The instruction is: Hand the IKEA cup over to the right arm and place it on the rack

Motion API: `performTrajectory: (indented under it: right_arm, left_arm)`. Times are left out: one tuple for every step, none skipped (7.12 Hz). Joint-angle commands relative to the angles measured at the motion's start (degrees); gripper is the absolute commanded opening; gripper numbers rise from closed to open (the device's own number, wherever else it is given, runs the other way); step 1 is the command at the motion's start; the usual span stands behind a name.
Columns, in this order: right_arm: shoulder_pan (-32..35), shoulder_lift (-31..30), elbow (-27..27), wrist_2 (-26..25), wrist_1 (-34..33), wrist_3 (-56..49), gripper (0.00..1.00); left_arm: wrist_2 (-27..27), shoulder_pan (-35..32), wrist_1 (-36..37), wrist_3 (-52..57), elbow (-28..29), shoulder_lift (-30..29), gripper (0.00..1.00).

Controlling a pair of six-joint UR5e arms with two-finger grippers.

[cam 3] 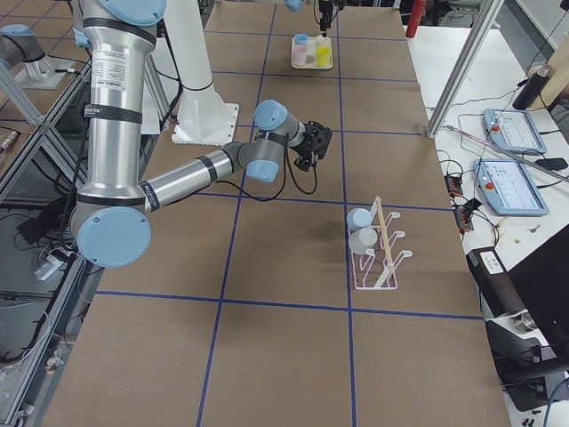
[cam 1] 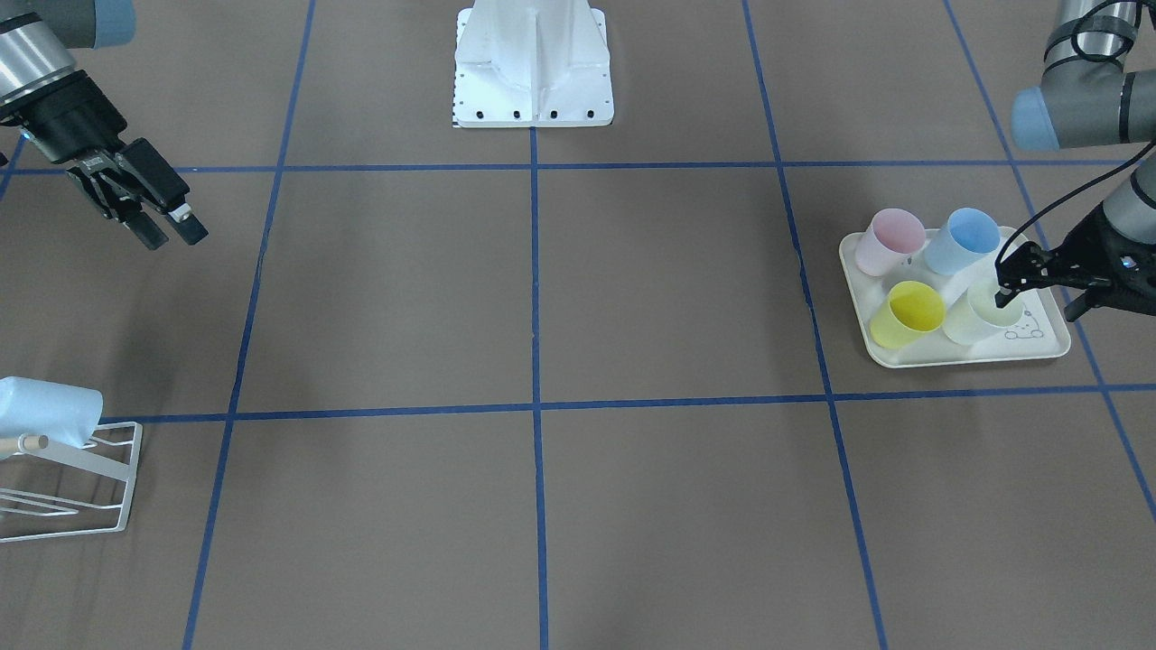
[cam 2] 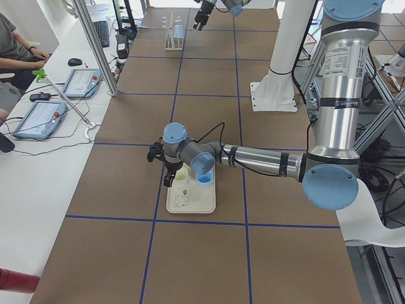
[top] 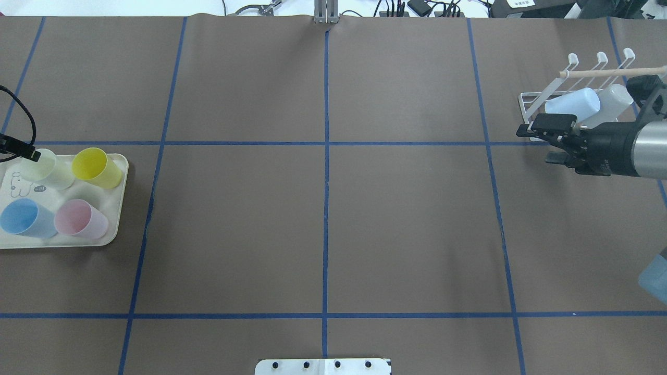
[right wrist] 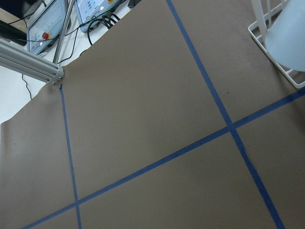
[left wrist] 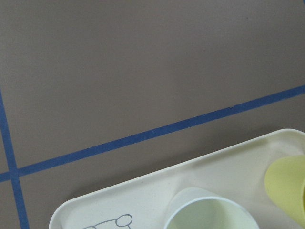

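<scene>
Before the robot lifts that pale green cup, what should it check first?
1. Is the left hand at the pale green cup: ok, right at its rim.
2. Grip on that cup: not yet.
3. Cup upright on the tray: ok.
4. Is the yellow cup apart from the left hand: ok.
5. Is the right hand open and empty for the hand-over: ok.
6. Room on the rack: ok, two pale cups at one end, rest free.
</scene>
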Motion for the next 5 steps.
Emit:
performTrajectory:
  right_arm:
    - [-0.03,0.02,0.00,0.00,0.00,0.00,1.00]
    - [-0.20,0.10,-0.09,0.00,0.00,0.00,1.00]
    - [-0.20,0.19,-0.27,-0.09,0.00,0.00,1.00]
    - [-0.20,0.19,-0.27,0.00,0.00,0.09,1.00]
    - [-0.20,0.28,-0.27,0.00,0.00,0.09,1.00]
  left_arm:
    - [-0.04,0.27,-0.06,-0.16,1.41,-0.22,0.96]
    - [0.05,0.62,-0.06,-0.16,1.94,-0.22,0.89]
    - [-0.12,0.80,-0.15,-0.16,2.64,-0.31,0.83]
    - [-0.12,2.02,-0.15,-0.16,2.91,-0.31,0.69]
    - [-0.47,2.38,-0.33,-0.16,3.44,-0.31,0.52]
